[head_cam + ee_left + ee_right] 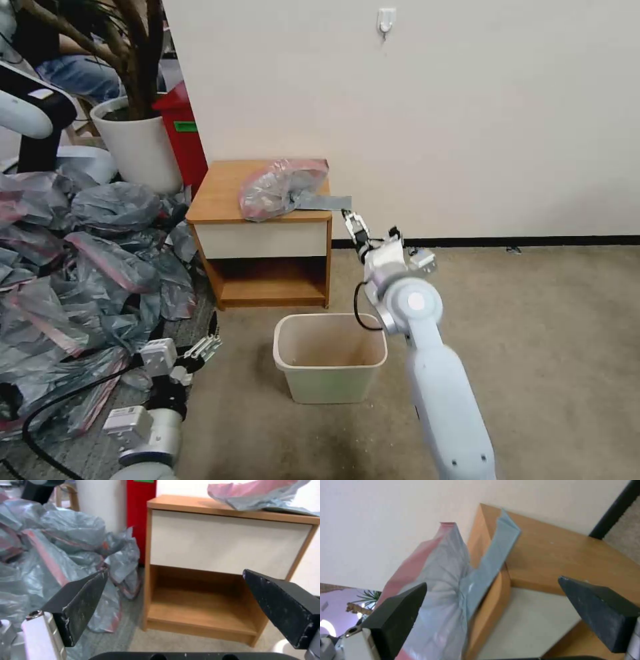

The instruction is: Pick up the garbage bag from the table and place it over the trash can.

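A plain cream-white painted wall [467, 120] closes the room, with a small white plastic wall hook [386, 20] high up on it. A black baseboard strip [520, 241] runs along the foot of that wall, meeting a beige-brown low-pile carpet floor [560, 333]. Left of the wall's edge stands a tall white round plant pot [137, 143] holding a brown-trunked plant [137, 47], with a red box [183, 130] between pot and wall. Below the pot spreads a big heap of crumpled grey plastic bags [80, 267].

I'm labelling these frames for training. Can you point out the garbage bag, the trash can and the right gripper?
garbage bag [280, 187]: head view, its crumpled middle on the table.
trash can [330, 387]: head view, its front wall.
right gripper [353, 223]: head view, between its open fingers.
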Robot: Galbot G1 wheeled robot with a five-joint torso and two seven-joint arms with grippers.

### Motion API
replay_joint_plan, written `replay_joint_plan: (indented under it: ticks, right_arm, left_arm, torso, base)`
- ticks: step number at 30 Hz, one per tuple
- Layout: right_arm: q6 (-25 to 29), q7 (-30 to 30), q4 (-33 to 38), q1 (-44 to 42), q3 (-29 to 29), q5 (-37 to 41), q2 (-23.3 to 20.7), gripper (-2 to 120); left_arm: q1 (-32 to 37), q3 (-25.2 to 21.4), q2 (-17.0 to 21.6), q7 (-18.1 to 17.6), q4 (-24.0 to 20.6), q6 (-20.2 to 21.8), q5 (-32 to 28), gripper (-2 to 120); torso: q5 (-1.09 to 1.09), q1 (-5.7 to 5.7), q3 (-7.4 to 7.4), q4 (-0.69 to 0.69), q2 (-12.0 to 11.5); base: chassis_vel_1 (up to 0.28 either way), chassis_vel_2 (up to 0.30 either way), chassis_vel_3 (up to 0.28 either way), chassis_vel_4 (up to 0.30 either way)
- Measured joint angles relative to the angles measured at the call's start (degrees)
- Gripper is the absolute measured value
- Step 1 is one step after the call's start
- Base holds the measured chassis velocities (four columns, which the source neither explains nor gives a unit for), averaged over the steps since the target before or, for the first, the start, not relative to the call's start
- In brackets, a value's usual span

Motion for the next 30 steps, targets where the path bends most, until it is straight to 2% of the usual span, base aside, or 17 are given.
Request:
replay_joint_plan:
  ticks: [14,30]
  right_arm:
    - [0.0,-1.2,-12.9,8.8,-1.1,2.0,0.0,100]
    - [0.0,-3.9,-21.1,15.1,-1.9,3.5,0.0,100]
  left_arm:
    - [0.8,-1.8,-1.6,-0.1,-0.2,0.0,0.3,100]
    - [1.2,-3.4,-3.4,-0.2,0.5,-0.1,1.3,100]
  torso:
    - [0.0,0.0,0.0,0.0,0.0]
    - [0.0,0.0,0.0,0.0,0.0]
  base:
    - [0.0,0.0,0.0,0.0]
    - [0.0,0.0,0.0,0.0]
